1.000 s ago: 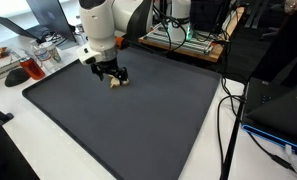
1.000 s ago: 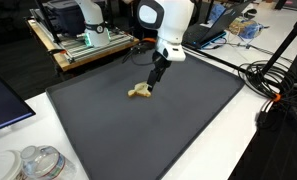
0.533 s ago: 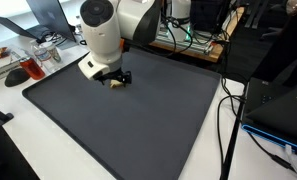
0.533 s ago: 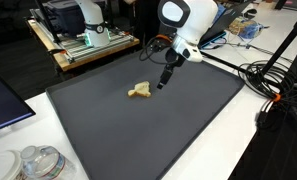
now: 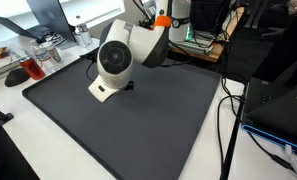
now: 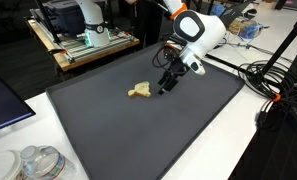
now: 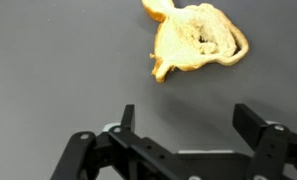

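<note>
**Open claw hangs just beside a yellow scrap on the dark mat**

The white counter (image 6: 250, 152) carries a big dark grey mat (image 6: 138, 135) that takes up most of its top in both exterior views. On this mat the white arm (image 6: 193, 28) leans in from the far right, with its wrist tipped down and to the left. In an exterior view the arm's round joint (image 5: 116, 60) fills the middle of the picture and hides what lies behind it.

Black cables (image 6: 275, 85) trail over the right edge of the counter. A clear plastic container and a white-lidded tub sit at the near left corner.

The claw (image 6: 168, 88) is spread wide and holds nothing. In the wrist view its two black fingers (image 7: 127, 116) stand far apart with only bare mat between them.

The yellow scrap (image 6: 140, 92) is small, crumpled and uneven in outline. It lies on the far half of the mat, about midway across, just left of the fingertips and not touching them. In the wrist view it rests (image 7: 196, 40) beyond the open fingers, well clear of both.
</note>
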Available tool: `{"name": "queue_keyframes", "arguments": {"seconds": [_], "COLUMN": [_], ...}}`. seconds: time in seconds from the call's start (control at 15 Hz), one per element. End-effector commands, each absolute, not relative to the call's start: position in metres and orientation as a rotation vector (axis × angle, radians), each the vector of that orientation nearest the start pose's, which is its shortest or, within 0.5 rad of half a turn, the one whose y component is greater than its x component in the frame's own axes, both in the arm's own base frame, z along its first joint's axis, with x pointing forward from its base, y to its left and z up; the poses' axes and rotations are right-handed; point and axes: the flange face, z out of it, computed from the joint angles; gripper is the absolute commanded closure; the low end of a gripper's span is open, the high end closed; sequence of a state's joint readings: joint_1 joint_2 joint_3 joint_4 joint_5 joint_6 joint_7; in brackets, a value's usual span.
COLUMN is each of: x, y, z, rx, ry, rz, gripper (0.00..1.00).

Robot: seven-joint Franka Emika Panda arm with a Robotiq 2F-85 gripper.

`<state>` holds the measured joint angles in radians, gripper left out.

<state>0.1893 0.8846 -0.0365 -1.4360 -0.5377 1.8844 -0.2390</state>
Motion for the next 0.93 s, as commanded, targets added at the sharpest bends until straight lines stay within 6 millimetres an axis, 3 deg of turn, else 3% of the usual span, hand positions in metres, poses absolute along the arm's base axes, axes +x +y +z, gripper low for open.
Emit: {"name": "queue_keyframes", "arguments": {"seconds": [0.0,0.2,0.53,0.87], "x": [0.68,0.673,0.652,0.618], "y": [0.086,0.099,0.111,0.127], "z": [0.129,0.124,0.133,0.142], "rx": [-3.317,-3.336,-3.356,-3.343], "ry": [-1.363,-1.44,-1.494,-1.583], "rz": [0.901,0.868,0.848,0.884], "gripper": [0.0,0.0,0.0,0.0]}}
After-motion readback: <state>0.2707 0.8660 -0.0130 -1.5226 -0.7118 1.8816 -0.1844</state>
